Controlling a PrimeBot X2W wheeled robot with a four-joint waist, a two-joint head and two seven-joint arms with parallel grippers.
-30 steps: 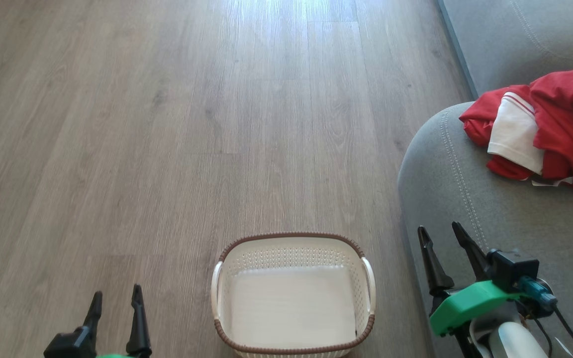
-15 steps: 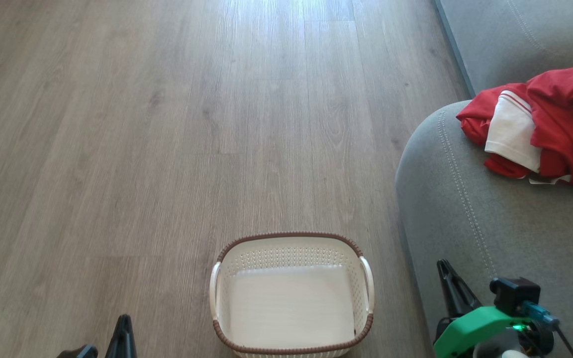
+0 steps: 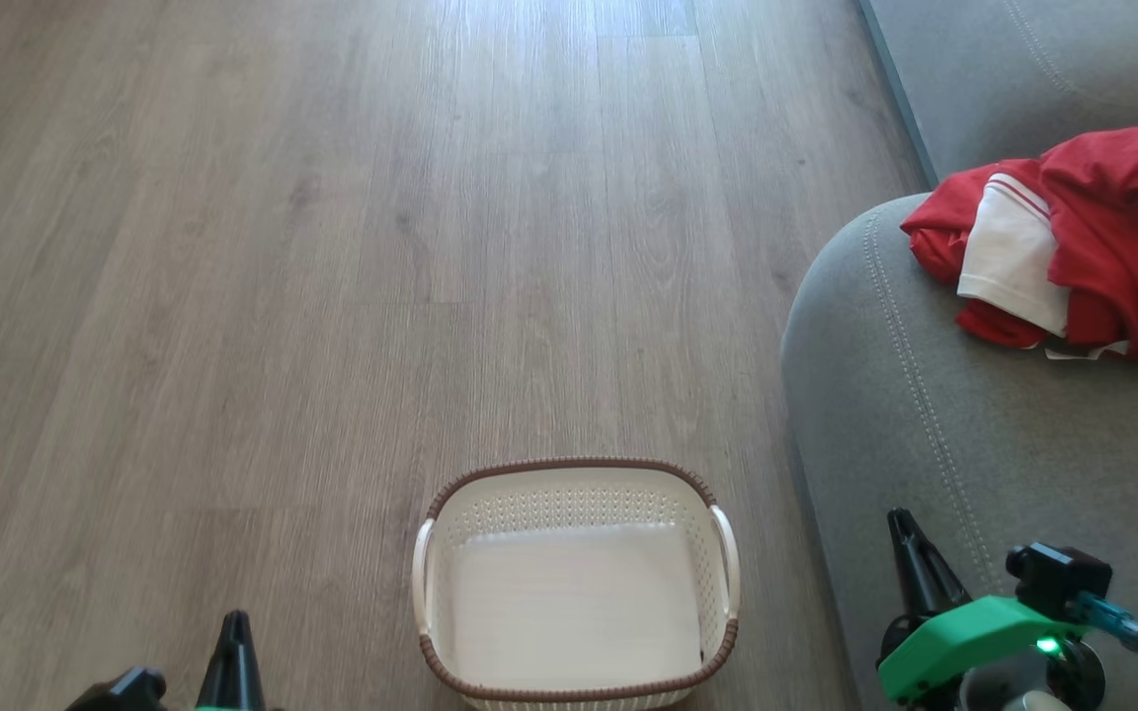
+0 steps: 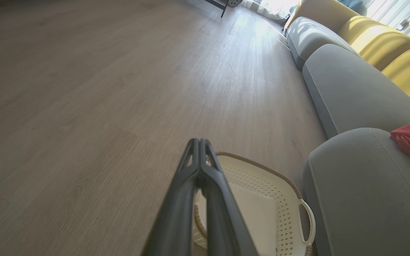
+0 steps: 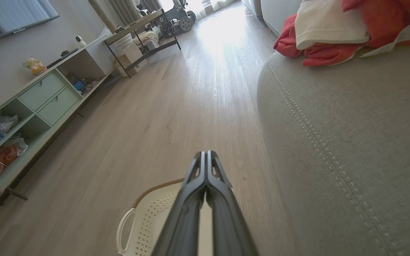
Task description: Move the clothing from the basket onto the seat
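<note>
The red and white clothing [image 3: 1102,237] lies bunched on the grey seat [image 3: 925,415] at the right, near its rounded stitched edge. On the floor at the bottom centre stands the white basket [image 3: 569,464] with nothing in it. My left gripper [image 3: 233,632] is low at the basket's left, and the left wrist view shows its fingers [image 4: 198,142] shut and pressed together over the basket [image 4: 283,199]. My right gripper [image 3: 905,533] hangs by the seat's front edge, shut and holding nothing [image 5: 205,154]. The clothing [image 5: 319,53] lies well beyond it.
Wooden floor [image 3: 431,247] stretches ahead and to the left. A second grey cushion [image 3: 1023,59] adjoins the seat at the top right, with yellow back cushions [image 4: 379,39] behind. A pale green shelf unit [image 5: 41,103] lines the far wall.
Both grippers went from open to shut and drew back toward the bottom edge. The head camera shifted slightly. Basket and clothing stayed put.
</note>
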